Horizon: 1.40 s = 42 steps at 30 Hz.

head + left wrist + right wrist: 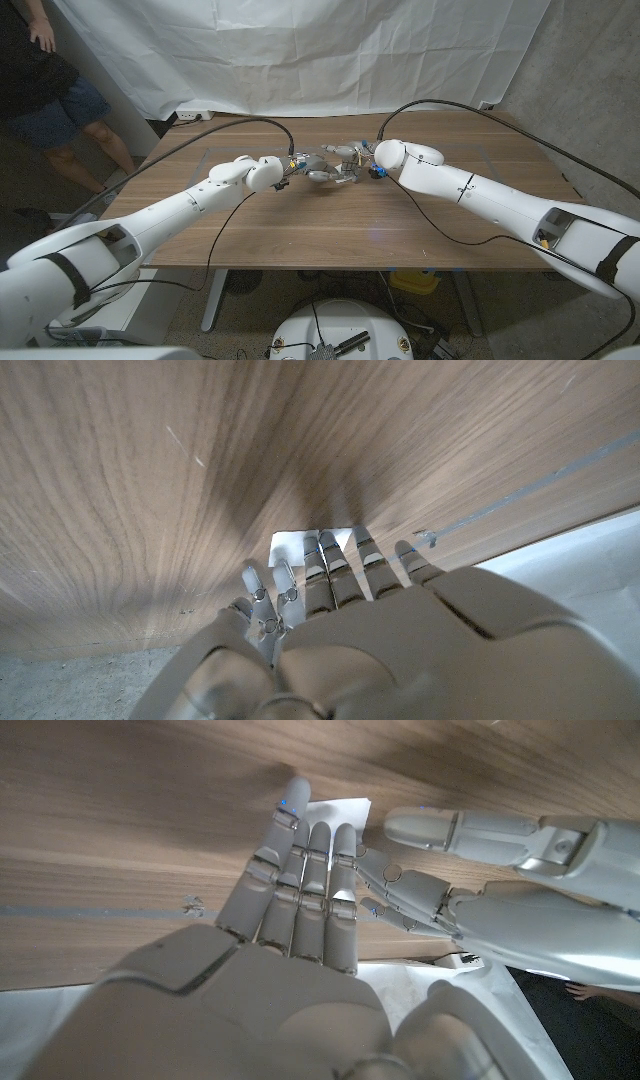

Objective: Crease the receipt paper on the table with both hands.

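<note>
The receipt paper is a small white slip on the wooden table. In the head view both hands meet over it at the table's middle, and the slip itself is partly hidden beneath them. My left hand reaches out with straight fingers whose tips lie on the slip's near edge. My right hand also has its fingers stretched out side by side, tips on the receipt paper. The left hand comes in opposite it, its fingers close beside the right hand's.
A person stands past the table's far left corner. A white curtain hangs behind the table. Black cables arc over the table from each arm. A power strip lies on the floor beyond the far edge.
</note>
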Tool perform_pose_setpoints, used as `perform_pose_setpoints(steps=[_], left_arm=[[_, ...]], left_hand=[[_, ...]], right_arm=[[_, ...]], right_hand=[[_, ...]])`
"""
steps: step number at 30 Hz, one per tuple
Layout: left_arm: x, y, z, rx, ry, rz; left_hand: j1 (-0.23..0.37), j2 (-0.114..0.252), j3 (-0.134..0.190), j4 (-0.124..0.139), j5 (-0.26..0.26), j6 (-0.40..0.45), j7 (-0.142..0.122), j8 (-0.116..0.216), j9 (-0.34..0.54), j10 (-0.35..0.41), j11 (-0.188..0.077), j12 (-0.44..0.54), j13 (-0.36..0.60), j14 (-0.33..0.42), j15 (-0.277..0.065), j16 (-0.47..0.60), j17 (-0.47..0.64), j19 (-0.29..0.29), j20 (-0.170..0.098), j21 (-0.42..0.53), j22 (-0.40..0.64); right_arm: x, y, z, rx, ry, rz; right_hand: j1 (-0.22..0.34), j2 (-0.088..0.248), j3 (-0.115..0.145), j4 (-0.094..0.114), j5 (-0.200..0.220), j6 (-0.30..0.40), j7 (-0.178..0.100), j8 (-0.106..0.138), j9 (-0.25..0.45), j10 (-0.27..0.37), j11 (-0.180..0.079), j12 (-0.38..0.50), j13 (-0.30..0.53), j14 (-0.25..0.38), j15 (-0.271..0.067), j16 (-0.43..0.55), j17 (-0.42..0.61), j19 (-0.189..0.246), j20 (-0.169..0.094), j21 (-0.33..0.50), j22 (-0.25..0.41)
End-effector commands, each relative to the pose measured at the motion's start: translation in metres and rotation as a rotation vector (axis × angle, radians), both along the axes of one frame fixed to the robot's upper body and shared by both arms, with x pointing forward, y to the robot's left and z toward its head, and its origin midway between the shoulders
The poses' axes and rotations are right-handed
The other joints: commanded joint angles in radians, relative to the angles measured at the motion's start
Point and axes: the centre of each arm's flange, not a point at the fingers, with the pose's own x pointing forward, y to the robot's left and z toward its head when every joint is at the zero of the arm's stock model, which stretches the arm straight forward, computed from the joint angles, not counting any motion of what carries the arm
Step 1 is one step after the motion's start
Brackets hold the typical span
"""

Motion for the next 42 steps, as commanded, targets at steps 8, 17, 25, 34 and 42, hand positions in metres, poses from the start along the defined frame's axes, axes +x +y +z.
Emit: perform_pose_setpoints(steps=[8, 17, 25, 34, 42], left_arm=[[0.002, 0.001, 0.001, -0.001, -0.003, -0.005], [0.001, 0.001, 0.001, -0.004, -0.011, -0.009], [-0.003, 0.001, 0.004, -0.033, -0.022, -0.017], [-0.009, 0.005, 0.013, -0.151, -0.049, -0.048], [-0.012, 0.011, 0.021, -0.293, -0.04, -0.096]], left_hand=[[-0.005, 0.082, -0.001, 0.0, 0.009, -0.001, 0.0, 0.006, 0.003, 0.01, 0.001, 0.006, 0.002, 0.006, -0.074, -0.004, -0.001, -0.003, -0.007, 0.006, 0.004], [-0.005, 0.083, -0.001, 0.0, 0.009, -0.003, 0.002, 0.006, 0.003, 0.01, 0.002, 0.006, 0.002, 0.005, -0.075, -0.005, -0.001, -0.003, -0.007, 0.006, 0.004], [-0.004, 0.083, -0.002, 0.0, 0.009, -0.003, 0.002, 0.006, 0.003, 0.009, 0.004, 0.006, 0.002, 0.005, -0.076, -0.005, -0.001, -0.002, -0.008, 0.006, 0.004], [-0.003, 0.089, -0.004, 0.0, 0.011, -0.042, -0.05, 0.0, 0.005, -0.044, 0.075, -0.007, 0.005, 0.002, -0.01, -0.005, 0.001, 0.003, 0.006, 0.011, 0.004], [-0.001, 0.091, -0.004, -0.001, 0.011, -0.075, -0.06, -0.007, 0.006, -0.068, 0.083, -0.01, 0.007, 0.0, 0.001, -0.004, 0.002, 0.011, 0.014, 0.014, 0.003]], right_arm=[[0.0, -0.001, 0.003, 0.013, -0.008, -0.001], [-0.015, -0.003, 0.015, 0.036, -0.101, 0.02], [-0.018, -0.005, 0.015, 0.064, -0.121, 0.033], [-0.02, -0.012, 0.013, 0.137, -0.155, 0.047], [-0.02, -0.019, 0.009, 0.201, -0.166, 0.061]], right_hand=[[0.013, 0.002, -0.006, 0.002, 0.008, -0.003, 0.0, -0.004, 0.0, -0.003, 0.0, -0.003, 0.002, -0.001, 0.003, -0.007, 0.001, -0.003, 0.003, -0.006, 0.0], [0.015, 0.006, -0.01, 0.002, 0.01, -0.019, -0.007, -0.011, 0.0, -0.014, -0.004, -0.008, 0.003, -0.015, 0.002, -0.015, 0.002, -0.015, 0.003, -0.012, 0.0], [0.019, 0.015, -0.011, 0.001, 0.013, -0.034, -0.018, -0.016, 0.001, -0.032, -0.011, -0.015, 0.003, -0.032, -0.003, -0.024, 0.002, -0.028, 0.005, -0.019, 0.0], [0.025, 0.025, -0.011, -0.001, 0.016, -0.054, -0.059, -0.021, 0.001, -0.043, -0.016, -0.017, 0.004, -0.042, -0.007, -0.028, 0.002, -0.037, 0.01, -0.024, 0.0], [0.031, 0.032, -0.009, -0.003, 0.017, -0.08, -0.077, -0.027, 0.001, -0.058, -0.022, -0.021, 0.004, -0.047, -0.008, -0.03, 0.002, -0.041, 0.013, -0.027, 0.0]])
